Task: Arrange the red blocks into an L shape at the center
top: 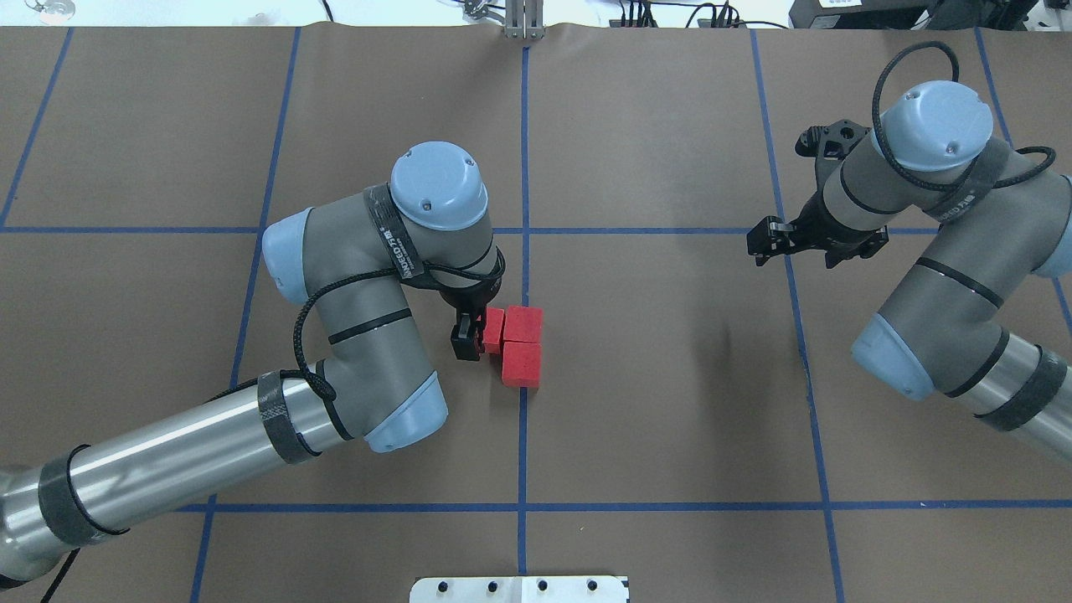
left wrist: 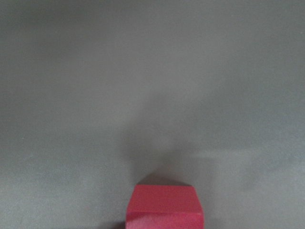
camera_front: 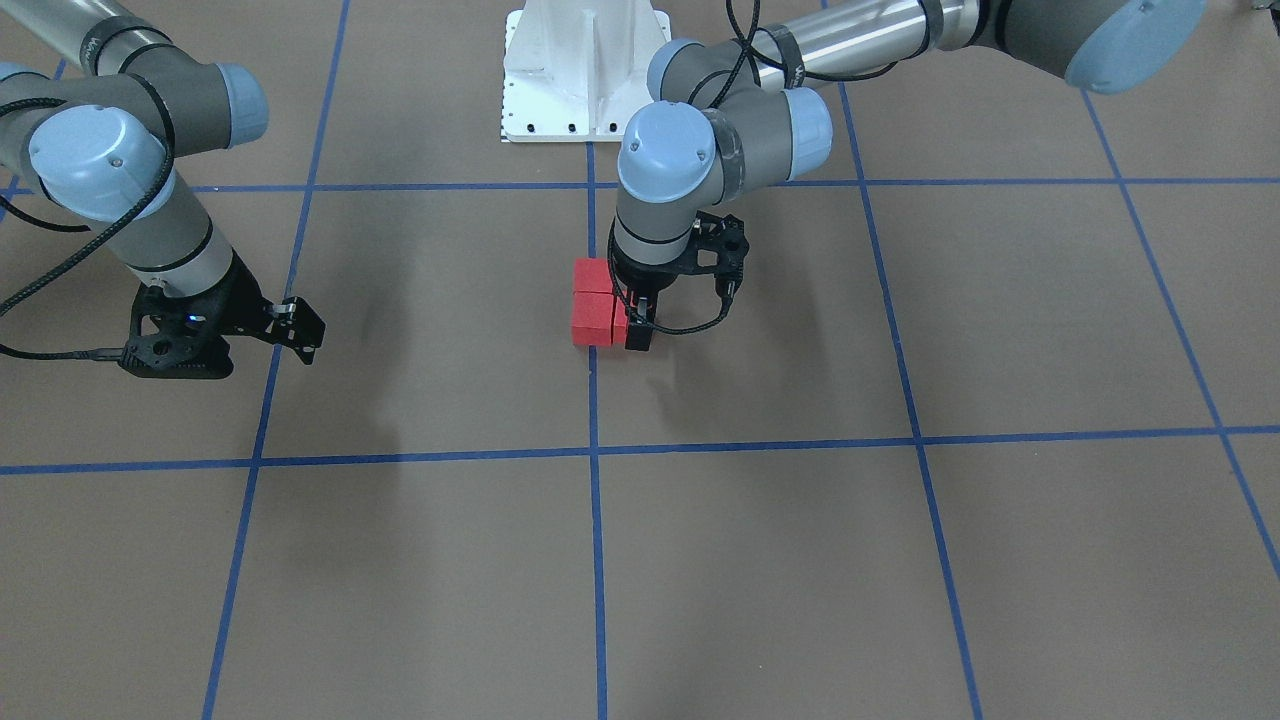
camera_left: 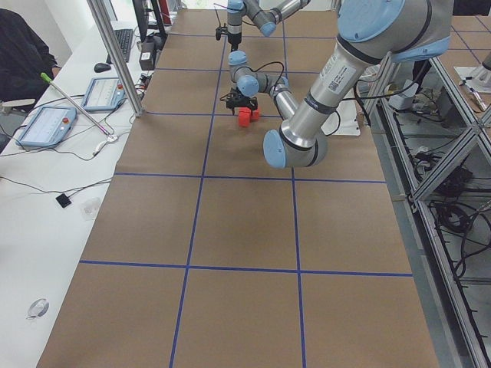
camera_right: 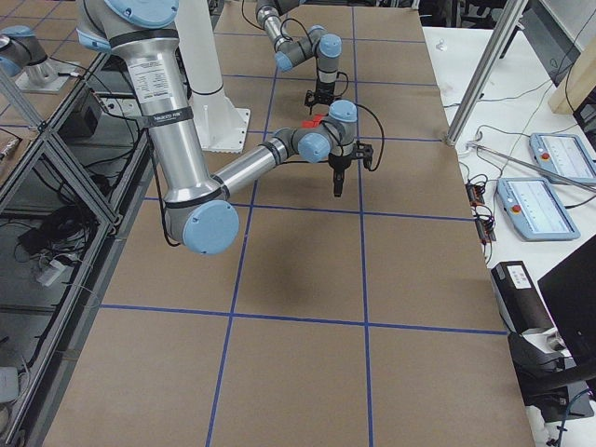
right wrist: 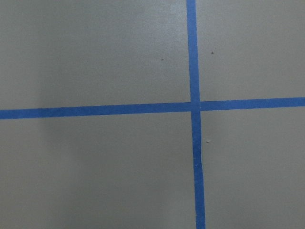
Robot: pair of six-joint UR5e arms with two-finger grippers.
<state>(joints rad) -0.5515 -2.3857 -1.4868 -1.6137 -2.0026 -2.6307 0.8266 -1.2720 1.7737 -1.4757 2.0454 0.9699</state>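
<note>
Blocks: your three red blocks sit touching in an L on the table's central blue tape line, left end effector open near the short-arm cube, right end effector well apart, fingers pressed together.

Brown paper covers the worktop, marked into squares by blue tape lines. Along one white side bench lie two teach pendants with pale screens, a keyboard and a mouse — thin cables trail between them. The other side view shows the same two pendants and a dark box near the edge. A dark monitor shows at the right edge. Aluminium frame posts rise beside the bench.
</note>
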